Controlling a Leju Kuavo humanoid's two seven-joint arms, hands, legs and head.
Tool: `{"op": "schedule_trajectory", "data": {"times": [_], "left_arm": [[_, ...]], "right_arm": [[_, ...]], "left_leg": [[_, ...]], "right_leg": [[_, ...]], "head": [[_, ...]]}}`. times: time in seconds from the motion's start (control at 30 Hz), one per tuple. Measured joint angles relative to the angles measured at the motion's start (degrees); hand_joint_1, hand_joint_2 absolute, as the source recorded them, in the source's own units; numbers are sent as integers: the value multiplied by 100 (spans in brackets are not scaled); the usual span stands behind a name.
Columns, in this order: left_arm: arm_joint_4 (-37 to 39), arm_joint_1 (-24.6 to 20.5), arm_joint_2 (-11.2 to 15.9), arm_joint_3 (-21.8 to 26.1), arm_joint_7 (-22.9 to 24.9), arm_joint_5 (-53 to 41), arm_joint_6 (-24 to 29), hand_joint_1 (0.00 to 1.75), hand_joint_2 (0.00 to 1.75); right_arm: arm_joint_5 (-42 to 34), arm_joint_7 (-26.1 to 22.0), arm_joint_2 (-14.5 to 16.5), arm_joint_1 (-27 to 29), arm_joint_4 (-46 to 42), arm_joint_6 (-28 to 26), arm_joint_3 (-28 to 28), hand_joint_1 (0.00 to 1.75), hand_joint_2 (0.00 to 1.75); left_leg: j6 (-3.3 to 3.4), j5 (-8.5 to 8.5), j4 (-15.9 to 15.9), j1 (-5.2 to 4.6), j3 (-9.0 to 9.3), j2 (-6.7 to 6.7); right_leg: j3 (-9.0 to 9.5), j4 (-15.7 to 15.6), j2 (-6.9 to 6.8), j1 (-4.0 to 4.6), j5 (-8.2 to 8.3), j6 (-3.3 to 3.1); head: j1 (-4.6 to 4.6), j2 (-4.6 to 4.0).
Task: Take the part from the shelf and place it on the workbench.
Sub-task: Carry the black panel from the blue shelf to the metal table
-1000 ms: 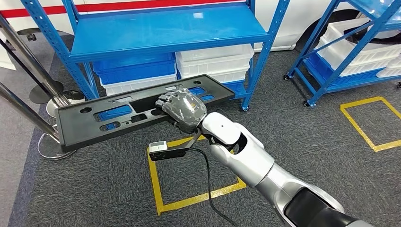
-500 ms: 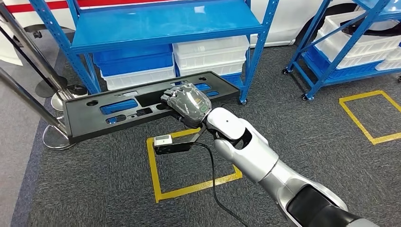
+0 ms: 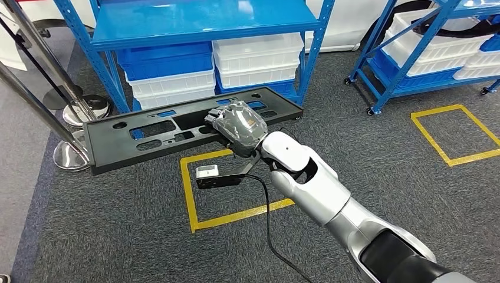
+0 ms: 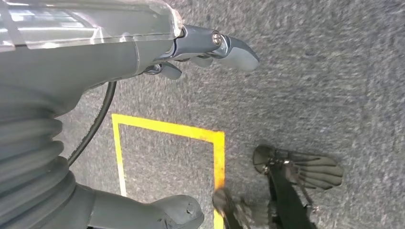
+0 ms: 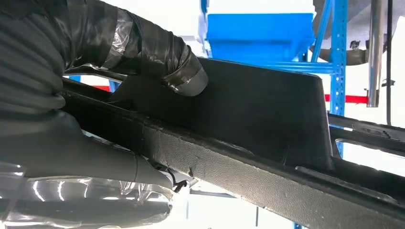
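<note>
One long black part [image 3: 177, 127], level in the air over the grey carpet, in front of the blue shelf [image 3: 200, 23]; my right hand [image 3: 239, 127] grips its near edge, thumb one side, fingers wrapped over the other. My left hand [image 4: 95, 62] hangs over the floor, fingers spread, holding nothing. Two yellow floor squares [image 3: 230, 177], white and blue bins [image 3: 165, 59] under the shelf

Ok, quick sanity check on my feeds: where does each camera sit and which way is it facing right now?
Head view: high on the body, looking forward and down at the blue shelf; the right hand grips the black part.
Left wrist view: behind the left hand, facing the carpet and a yellow floor marking; the hand holds nothing.
Right wrist view: behind the right hand, close on the black part, shelf beyond.
Shared: head and right wrist views both show the grip on the part.
</note>
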Motion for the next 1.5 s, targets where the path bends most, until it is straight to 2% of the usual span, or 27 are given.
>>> {"op": "schedule_trajectory", "data": {"times": [0.03, 0.07, 0.13, 0.17, 0.2, 0.27, 0.3, 0.33, 0.37, 0.4, 0.43, 0.5, 0.57, 0.63, 0.67, 0.7, 0.8, 0.83, 0.87, 0.9, 0.97, 1.03, 1.1, 1.13, 1.23, 1.27, 1.5], "left_arm": [[0, -2, 0, 0, 3, -1, 0, 0, 175], [0, -1, -1, 0, 9, -2, 0, 0, 175], [0, 9, -1, 0, 25, -6, -3, 0, 175], [0, 17, -1, 0, 28, -9, -7, 0, 175], [0, 28, -1, 0, 28, -15, -15, 0, 175], [0, 38, 0, 0, 21, -31, -31, 0, 175], [0, 39, 1, 0, 19, -40, -37, 0, 175], [0, 37, 1, 0, 19, -45, -39, 0, 175], [0, 36, 1, 0, 17, -48, -42, 0, 175], [0, 35, 1, 0, 13, -50, -45, 0, 175], [-1, 30, 4, 0, 6, -50, -46, 0, 175], [-4, 12, 15, 0, -16, -49, -54, 0, 175], [-7, -3, 23, 0, -39, -50, -66, 0, 175], [-7, 0, 23, 0, -50, -56, -81, 0, 175], [-7, 3, 23, 0, -51, -60, -89, 0, 175], [-7, 4, 22, 0, -51, -64, -94, 0, 175], [-7, 8, 22, 0, -53, -89, -102, 0, 175], [-7, 12, 22, 0, -55, -96, -105, 0, 175], [-7, 17, 22, 0, -57, -99, -108, 0, 175], [-7, 21, 21, 0, -58, -102, -111, 0, 175], [-7, 23, 20, 0, -63, -105, -115, 0, 175], [-7, 19, 20, 0, -67, -113, -116, 0, 175], [-7, 14, 20, 0, -68, -121, -116, 0, 175], [-7, 13, 20, 0, -69, -123, -116, 0, 175], [-7, 12, 24, 0, -75, -125, -121, 0, 175], [-7, 13, 26, 0, -76, -125, -122, 0, 175], [-7, 19, 42, 0, -76, -123, -120, 0, 175]], "right_arm": [[-4, 0, -3, -5, -14, -2, -8, 175, 175], [-8, 0, -7, -9, -23, -4, -16, 175, 175], [-14, 0, -17, -6, -23, -4, -27, 175, 175], [-15, 0, -20, -1, -22, -3, -28, 175, 175], [-16, 0, -21, 5, -21, -3, -28, 175, 175], [-19, 2, -23, 17, -17, -2, -29, 175, 175], [-20, 3, -25, 26, -12, -2, -30, 175, 175], [-21, 4, -27, 37, -5, -1, -30, 175, 175], [-22, 4, -29, 47, 0, -1, -30, 175, 175], [-23, 4, -32, 56, 4, 0, -30, 175, 175], [-23, 4, -34, 63, 4, 0, -30, 175, 175], [-25, 4, -40, 69, -3, -3, -37, 175, 175], [-30, 4, -49, 72, -9, -4, -49, 175, 175], [-36, 3, -63, 75, -9, -4, -56, 175, 175], [-38, 3, -73, 75, -10, -4, -60, 175, 175], [-40, 3, -85, 76, -9, -4, -66, 175, 175], [-46, 4, -122, 87, 0, -3, -82, 175, 175], [-47, 4, -133, 92, 8, -3, -82, 175, 175], [-47, 4, -137, 97, 15, -2, -82, 175, 175], [-48, 3, -140, 98, 20, -2, -82, 175, 175], [-49, 3, -142, 87, 22, -3, -85, 175, 175], [-50, 3, -144, 73, 20, -4, -91, 175, 175], [-50, 3, -153, 72, 19, -4, -95, 175, 175], [-50, 3, -158, 74, 18, -4, -98, 175, 175], [-50, 4, -168, 66, 19, -5, -114, 175, 175], [-50, 4, -170, 68, 21, -4, -116, 175, 175], [-50, -1, -177, 95, 33, -3, -117, 175, 175]], "left_leg": [[-36, 80, -37, 4, -5, -2], [-78, 173, -96, 9, -4, -2], [-152, 247, -184, 22, -46, -9], [-172, 116, -124, 21, -97, -13], [-181, -143, 51, 19, -161, -17], [-184, -744, 721, 18, -284, -18], [-189, -872, 1106, 18, -325, -17], [-189, -833, 1413, 18, -331, -17], [-182, -675, 1567, 16, -267, -17], [-163, -501, 1515, 12, -100, -17], [-129, -454, 1251, 3, 171, -18], [-67, -729, 425, -34, 824, -15], [-15, -992, -62, -73, 1119, -13], [54, -934, -137, -63, 1099, -2], [94, -884, -157, -51, 1086, 9], [126, -829, -176, -35, 1059, 20], [161, -708, -175, -28, 914, 30], [153, -677, -172, -25, 868, 29], [139, -650, -169, -20, 830, 27], [122, -629, -167, -14, 805, 25], [77, -598, -161, -11, 774, 21], [13, -569, -157, -16, 749, 21], [-64, -529, -190, -12, 744, 23], [-48, -520, -220, -11, 758, 23], [152, -467, -297, -18, 771, 29], [184, -448, -307, -15, 762, 31], [164, -424, -297, -18, 737, 29]], "right_leg": [[180, -289, 6, 24, -101, -43], [223, -431, 8, 50, -118, -90], [111, -501, -10, 42, 57, -209], [38, -540, -19, 35, 157, -273], [-46, -578, -26, 29, 256, -328], [-235, -582, -27, 64, 420, -384], [-338, -569, -30, 84, 497, -393], [-443, -548, -34, 102, 569, -396], [-553, -519, -38, 117, 634, -394], [-663, -480, -38, 129, 692, -387], [-759, -431, -38, 135, 739, -376], [-894, -330, -42, 152, 804, -336], [-935, -286, -57, 146, 861, -273], [-953, -272, -57, 129, 889, -199], [-992, -195, -45, 120, 816, -162], [-1075, -3, -32, 107, 656, -125], [-1439, 996, -20, 31, 31, -25], [-1469, 1173, -20, 5, -34, 0], [-1396, 1152, -21, -18, 0, 19], [-1209, 912, -22, -36, 122, 28], [-703, 140, -23, -42, 378, 14], [-447, -327, -18, -12, 464, -40], [-453, -386, -10, 22, 472, -105], [-445, -427, -8, 20, 500, -111], [-422, -552, -6, 6, 590, -115], [-429, -552, -5, 11, 598, -127], [-458, -509, -13, 14, 607, -137]], "head": [[0, 0], [0, 0], [0, 0], [-1, 0], [-2, 0], [-3, 0], [-3, 0], [-3, 0], [-3, 0], [-3, 0], [-3, 0], [-2, 0], [-1, 0], [-1, 0], [-1, 0], [0, 0], [1, 0], [0, 0], [0, 0], [0, 0], [0, 0], [0, 0], [-1, 0], [-1, 0], [-1, 0], [-2, 0], [-1, 0]]}}
